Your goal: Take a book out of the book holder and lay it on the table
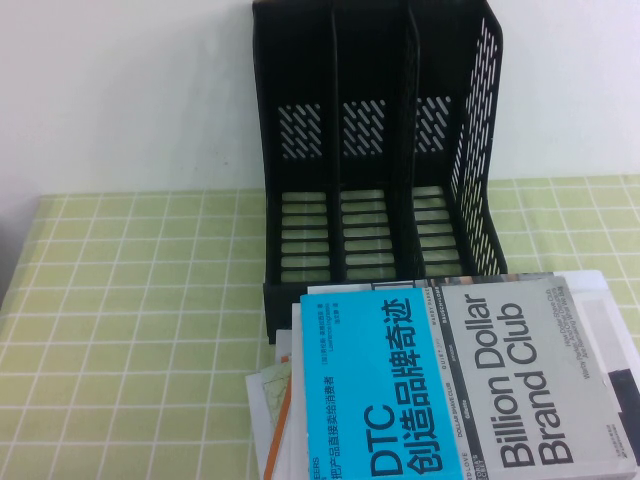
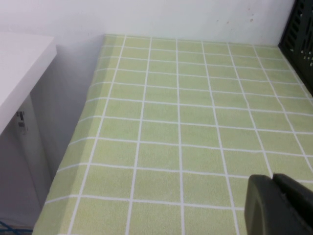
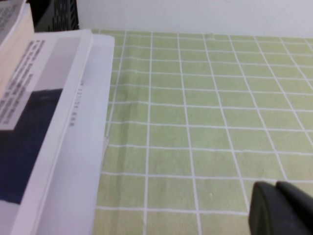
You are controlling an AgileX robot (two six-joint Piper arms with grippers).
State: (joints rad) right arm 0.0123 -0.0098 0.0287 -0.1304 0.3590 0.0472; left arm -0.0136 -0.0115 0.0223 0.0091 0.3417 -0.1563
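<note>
The black book holder [image 1: 370,150] stands at the back of the table [image 1: 130,300], and its three compartments hold nothing. The book [image 1: 450,380], with its half blue, half grey cover facing up, lies flat in front of the holder on a pile of other printed matter. Neither gripper appears in the high view. My left gripper [image 2: 272,177] hangs shut and empty over bare green cloth, with a corner of the holder [image 2: 299,34] far off. My right gripper [image 3: 276,185] is also shut and empty over the cloth, well apart from the pile's edge [image 3: 73,122].
White sheets [image 1: 610,310] and an orange-edged booklet [image 1: 275,420] stick out from under the book. A white wall backs the table. A white cabinet [image 2: 19,73] stands beside the table's left edge. Open cloth lies left of the holder.
</note>
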